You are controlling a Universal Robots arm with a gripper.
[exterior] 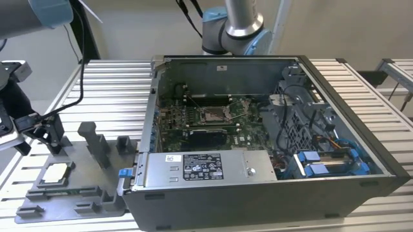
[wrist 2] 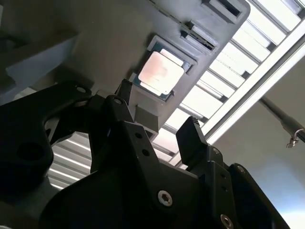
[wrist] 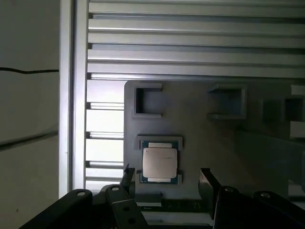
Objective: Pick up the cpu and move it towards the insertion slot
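The cpu [exterior: 54, 174] lies flat, silvery top up, in a seat on the grey tray [exterior: 96, 203] at the exterior view's left. My gripper [exterior: 42, 140] hangs above it, open, with nothing between the fingers. Both wrist views show the cpu [wrist 2: 161, 74] [wrist: 160, 162] just beyond the spread black fingertips [wrist 2: 190, 131] [wrist: 206, 175], not touching them. My gripper [wrist 2: 157, 114] [wrist: 166, 175] is above the tray near the chip. The insertion slot [exterior: 213, 114], a shiny metal frame with a dark centre, sits on the green board inside the open computer case, well off to the exterior view's right.
The open computer case [exterior: 361, 159] has tall walls around the board. A silver power supply [exterior: 206, 169] lies along its front. Raised grey blocks [exterior: 96, 142] stand on the tray between the gripper and the case. A slatted metal table [exterior: 110, 87] lies underneath.
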